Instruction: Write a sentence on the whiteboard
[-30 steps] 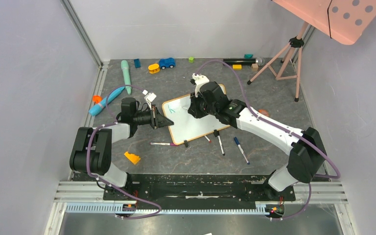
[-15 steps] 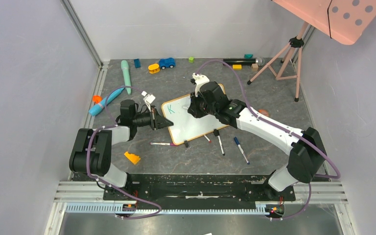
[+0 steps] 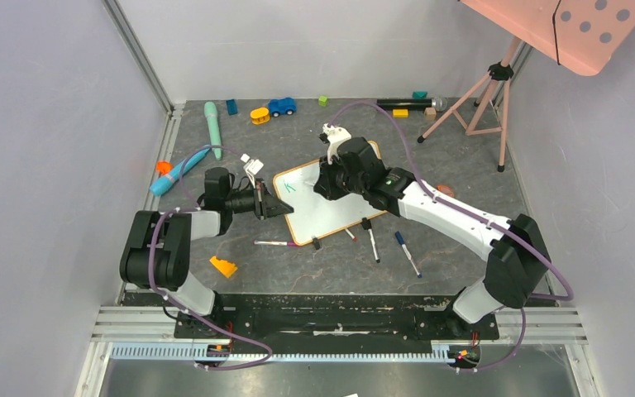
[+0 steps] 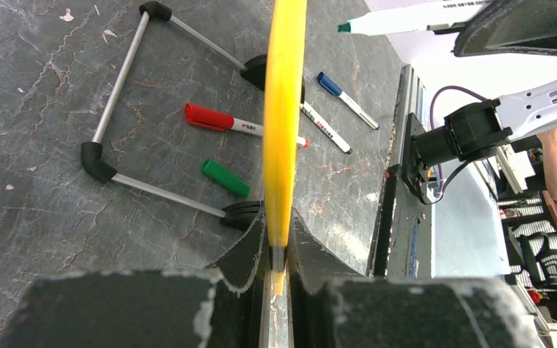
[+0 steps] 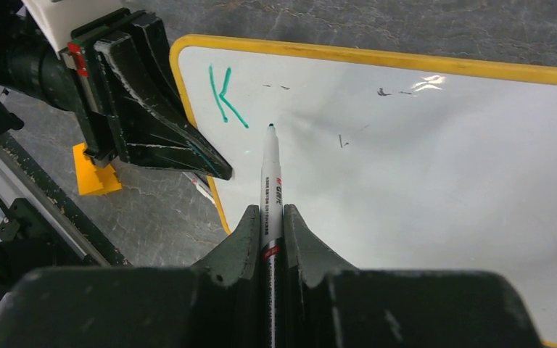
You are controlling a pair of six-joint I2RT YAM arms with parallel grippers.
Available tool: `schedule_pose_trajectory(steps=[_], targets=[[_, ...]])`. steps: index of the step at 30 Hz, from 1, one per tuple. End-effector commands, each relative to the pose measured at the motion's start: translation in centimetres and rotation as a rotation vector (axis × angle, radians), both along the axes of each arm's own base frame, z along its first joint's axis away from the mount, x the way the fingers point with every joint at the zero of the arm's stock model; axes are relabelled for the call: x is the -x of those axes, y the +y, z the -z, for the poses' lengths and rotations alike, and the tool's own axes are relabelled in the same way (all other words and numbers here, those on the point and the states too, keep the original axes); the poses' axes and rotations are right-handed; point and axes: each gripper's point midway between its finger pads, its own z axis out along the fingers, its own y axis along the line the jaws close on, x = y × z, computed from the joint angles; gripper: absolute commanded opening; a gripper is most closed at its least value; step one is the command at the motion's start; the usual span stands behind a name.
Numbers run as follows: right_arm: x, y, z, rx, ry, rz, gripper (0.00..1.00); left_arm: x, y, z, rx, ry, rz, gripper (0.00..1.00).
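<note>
The grey stone-patterned table (image 3: 298,273) carries the whiteboard (image 3: 331,207) at its centre, between the two arms. The board is propped at a tilt on a wire stand with black clip feet. Its yellow-orange frame runs from near left to far right. The left gripper (image 3: 285,207) reaches in from the left, and its fingers are clenched on the board's left frame edge. In the left wrist view the frame shows edge-on, pinched between the two pads. The right gripper (image 3: 324,184) hangs over the far left part of the board, its fingers clamped on a marker (image 5: 270,174) that points toward the writing surface. The marker tip sits just right of the writing, and whether it touches the surface cannot be told. Four loose markers lie on the table just near the board's near edge: a pink one, a red-capped one (image 4: 217,119), a black one (image 3: 372,246) and a blue-capped one (image 3: 407,253). A green cap (image 4: 225,178) lies beside the stand. Of the sentence, only a green letter K (image 5: 225,96) is present, at the board's far left corner.
</note>
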Motion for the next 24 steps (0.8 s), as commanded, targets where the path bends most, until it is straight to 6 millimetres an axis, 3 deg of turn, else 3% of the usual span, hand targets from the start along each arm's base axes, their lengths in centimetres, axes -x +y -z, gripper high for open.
schedule_pose_trajectory(steps=[1,12,24], targets=[[-0.4,2.1,-2.5,-0.083,-0.052,-0.062,0.00,0.4,-0.4,-0.2,0.020,0.038,0.034,0.04],[-0.9,3.3,-1.8,-0.072,-0.031,-0.079,0.00,0.4,-0.4,-0.2,0.018,0.046,0.038,0.04],[-1.4,3.1,-1.0,-0.048,-0.024,-0.054,0.00,0.6,-0.4,-0.3,0.018,0.045,0.041,0.02]])
